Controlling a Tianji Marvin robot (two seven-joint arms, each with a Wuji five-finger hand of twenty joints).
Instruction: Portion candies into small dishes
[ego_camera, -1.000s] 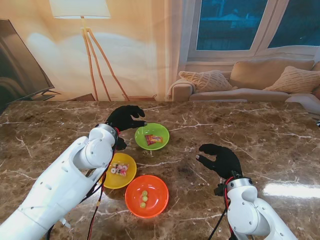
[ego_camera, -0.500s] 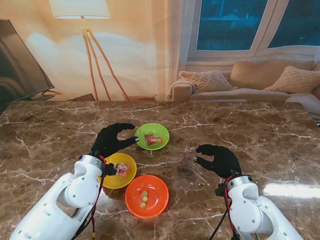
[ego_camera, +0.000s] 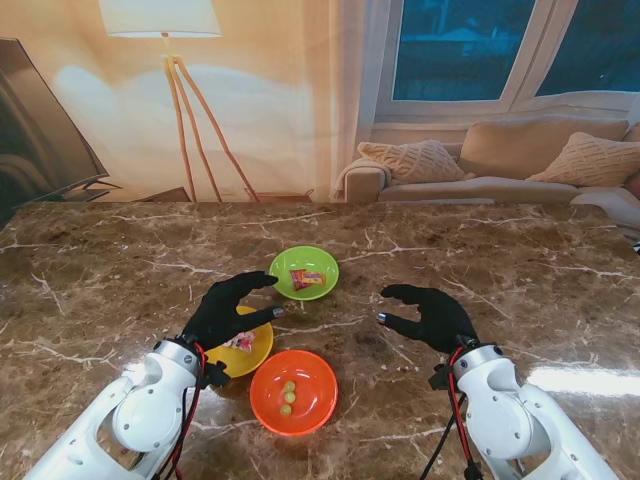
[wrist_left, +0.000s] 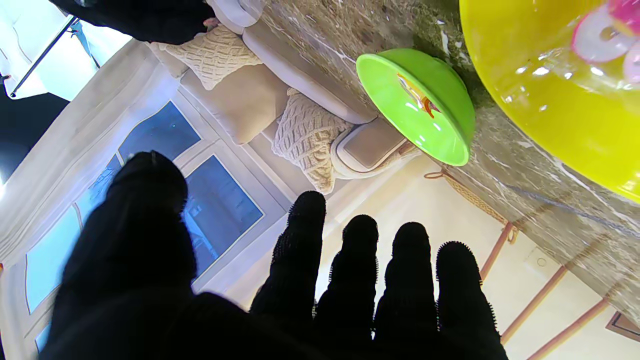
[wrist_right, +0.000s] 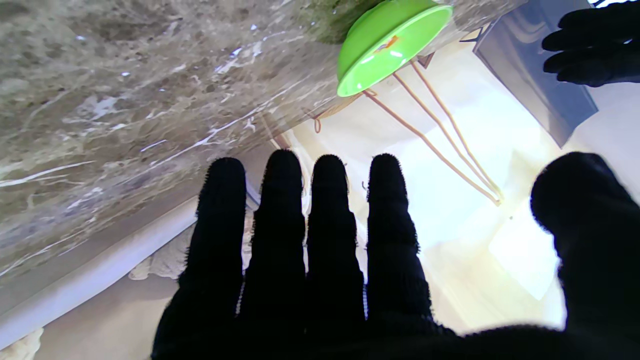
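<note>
A brown marble table fills the view, a sofa and floor lamp behind it. Nearest the robot, the orange dish holds three small yellowish candies just right of the left hand's wrist. The left hand hovers over the yellow dish, fingers spread, holding nothing; the ring candies lie under its palm. Beyond its fingertips sits the green dish with wrapped sweets. The right hand, also spread and empty, hangs over bare table well right of the dishes. A lowered left hand could nudge the light yellow dish. That hand hides part of the dish; the candy count there cannot be told.
</note>
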